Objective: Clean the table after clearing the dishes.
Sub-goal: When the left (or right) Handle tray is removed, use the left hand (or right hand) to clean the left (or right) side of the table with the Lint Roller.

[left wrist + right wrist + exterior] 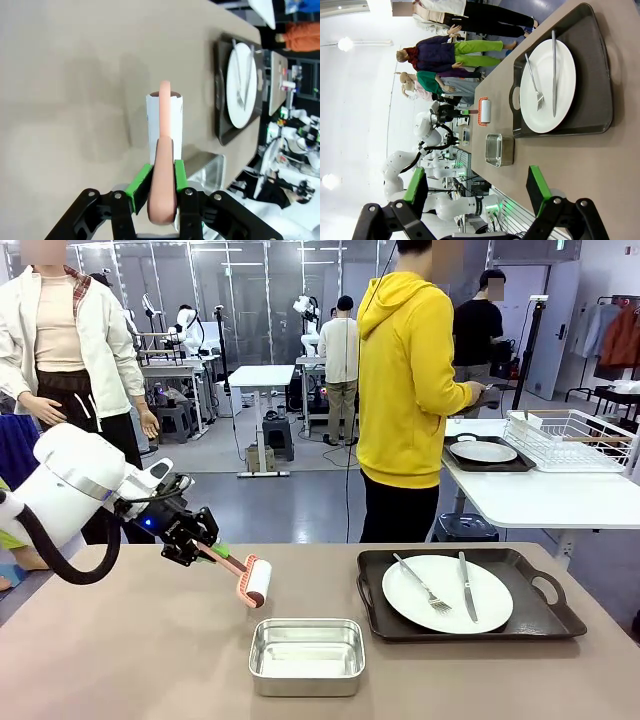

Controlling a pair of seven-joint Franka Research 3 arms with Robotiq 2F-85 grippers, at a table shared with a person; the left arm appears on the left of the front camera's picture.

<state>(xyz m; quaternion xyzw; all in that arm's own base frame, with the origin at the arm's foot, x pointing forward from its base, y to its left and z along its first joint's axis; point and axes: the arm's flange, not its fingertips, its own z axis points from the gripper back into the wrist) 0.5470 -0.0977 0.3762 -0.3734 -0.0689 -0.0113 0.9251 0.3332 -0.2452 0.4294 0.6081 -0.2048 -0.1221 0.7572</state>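
My left gripper (205, 548) is shut on the salmon handle of a lint roller (255, 582), whose white roll hangs just above the taupe-brown table (120, 660), left of centre. In the left wrist view the green pads of that gripper (161, 180) clamp the roller (164, 120). A white plate (447, 593) with fork and knife lies on a dark handled tray (545, 618) at the table's right. A second plate (483, 452) on its tray rests on the white table behind, beside a person in a yellow hoodie (405, 390). My right gripper (477, 192) is open, high off to the right of the tray.
A shiny steel pan (306, 655) stands at the front middle of the table, between the roller and the tray. A white wire rack (570, 438) sits on the white table at the back right. Other people stand farther off.
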